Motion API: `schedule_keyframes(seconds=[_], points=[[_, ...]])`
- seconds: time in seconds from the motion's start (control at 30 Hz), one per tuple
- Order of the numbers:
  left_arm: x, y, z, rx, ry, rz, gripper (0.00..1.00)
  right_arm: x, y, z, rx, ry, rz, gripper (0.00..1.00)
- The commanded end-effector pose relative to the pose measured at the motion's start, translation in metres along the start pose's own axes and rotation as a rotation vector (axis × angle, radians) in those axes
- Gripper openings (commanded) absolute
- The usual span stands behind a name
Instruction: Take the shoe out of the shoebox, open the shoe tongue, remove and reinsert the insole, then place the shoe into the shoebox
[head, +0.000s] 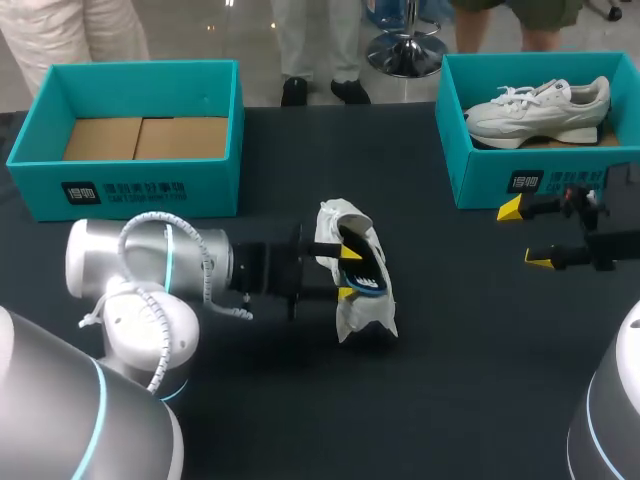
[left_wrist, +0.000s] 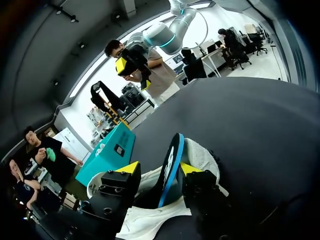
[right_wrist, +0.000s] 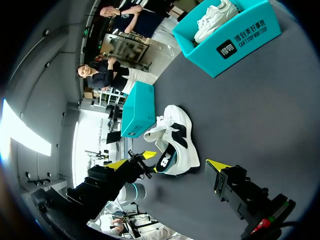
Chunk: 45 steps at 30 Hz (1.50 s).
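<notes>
We have the shoe (head: 366, 318) out on the dark table (head: 460, 400), between the left box (head: 130, 195) and the right box (head: 480, 190), its mouth seemingly turned toward our left gripper (head: 348, 272) so the fingers can work inside. That claw stands part open at the mouth. The dark, blue-edged insole (left_wrist: 169, 175) stands on edge between its fingers, close against one and clear of the other, so we judge it not truly pinched. The insole sticks partly out of the shoe, so the insole step is in hand, though we cannot tell whether it is coming out or going in. Our right gripper (head: 525, 235) hangs wide open and empty near the right box, which holds a second shoe (head: 540, 108). The left box shows only its cardboard floor and is likely where this shoe belongs.
</notes>
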<state>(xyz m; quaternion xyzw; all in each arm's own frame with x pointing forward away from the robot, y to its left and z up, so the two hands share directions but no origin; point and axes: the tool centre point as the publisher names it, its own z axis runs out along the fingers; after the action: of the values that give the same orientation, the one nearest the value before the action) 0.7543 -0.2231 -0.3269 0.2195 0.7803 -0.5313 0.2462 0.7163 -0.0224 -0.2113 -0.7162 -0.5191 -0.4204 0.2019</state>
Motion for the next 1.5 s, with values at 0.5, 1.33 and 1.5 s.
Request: schedule_keyframes(seconds=[0.5, 1.33, 1.5], points=[[0.012, 0.010, -0.003, -0.008, 0.043, -0.001, 0.00, 0.000, -0.001, 0.000, -0.001, -0.004, 0.001, 1.00], [0.005, 0.017, 0.004, -0.037, 0.036, 0.010, 0.21, 0.000, -0.001, 0.000, -0.001, -0.004, 0.001, 1.00], [0.005, 0.013, -0.001, -0.032, 0.037, 0.018, 0.19, 0.000, -0.001, 0.000, -0.001, -0.004, 0.001, 1.00]])
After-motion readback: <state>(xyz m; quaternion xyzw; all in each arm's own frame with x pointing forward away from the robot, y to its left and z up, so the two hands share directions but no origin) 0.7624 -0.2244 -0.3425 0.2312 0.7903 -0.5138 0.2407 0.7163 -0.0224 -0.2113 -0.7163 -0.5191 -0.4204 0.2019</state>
